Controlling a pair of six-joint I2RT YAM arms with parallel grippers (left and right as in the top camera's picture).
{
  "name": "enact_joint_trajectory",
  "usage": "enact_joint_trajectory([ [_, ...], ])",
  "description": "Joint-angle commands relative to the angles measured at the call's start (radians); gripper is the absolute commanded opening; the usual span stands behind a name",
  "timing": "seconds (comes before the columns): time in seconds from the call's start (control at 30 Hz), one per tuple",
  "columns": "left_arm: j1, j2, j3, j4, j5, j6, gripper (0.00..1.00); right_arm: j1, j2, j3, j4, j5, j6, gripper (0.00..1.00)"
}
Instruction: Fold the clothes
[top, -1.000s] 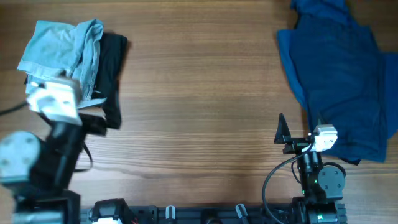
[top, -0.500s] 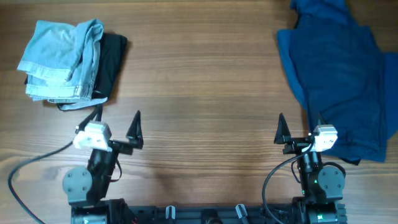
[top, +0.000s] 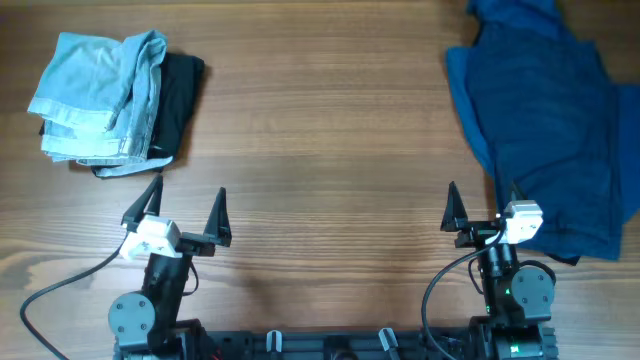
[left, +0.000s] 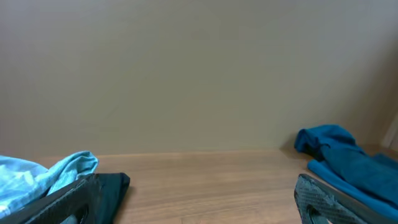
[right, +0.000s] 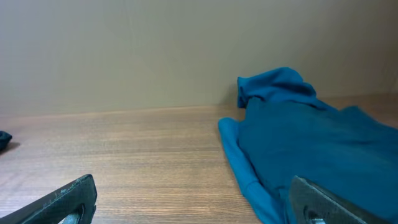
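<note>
Left gripper (top: 188, 192) retreated; denim shorts (top: 92, 95) lie folded.

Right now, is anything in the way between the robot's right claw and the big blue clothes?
No, nothing visible is in the way. The open right gripper sits right by the edge of the dark blue garment, with only the wooden table between them.

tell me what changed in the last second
The left gripper pulled back from the folded denim shorts to the near edge of the table, open and empty. The shorts, the black garment under them, the blue garment and the open right gripper stayed put.
</note>
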Motion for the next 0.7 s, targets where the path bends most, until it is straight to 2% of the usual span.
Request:
enact_joint_trajectory([
  [0.0, 0.008, -0.011, -0.041, 0.003, -0.01, -0.005, 1.0, -0.002, -0.005, -0.002, 0.003, -0.009, 0.016, 1.0],
  [0.07, 0.008, -0.011, -0.077, -0.007, -0.01, -0.006, 1.0, -0.002, -0.005, -0.002, 0.003, -0.009, 0.016, 1.0],
  [0.27, 0.008, -0.011, -0.077, -0.183, -0.036, -0.002, 1.0, -0.002, -0.005, -0.002, 0.003, -0.009, 0.016, 1.0],
  [0.67, 0.008, -0.011, -0.077, -0.177, -0.044, -0.002, 1.0, -0.002, -0.005, -0.002, 0.003, -0.009, 0.016, 1.0],
])
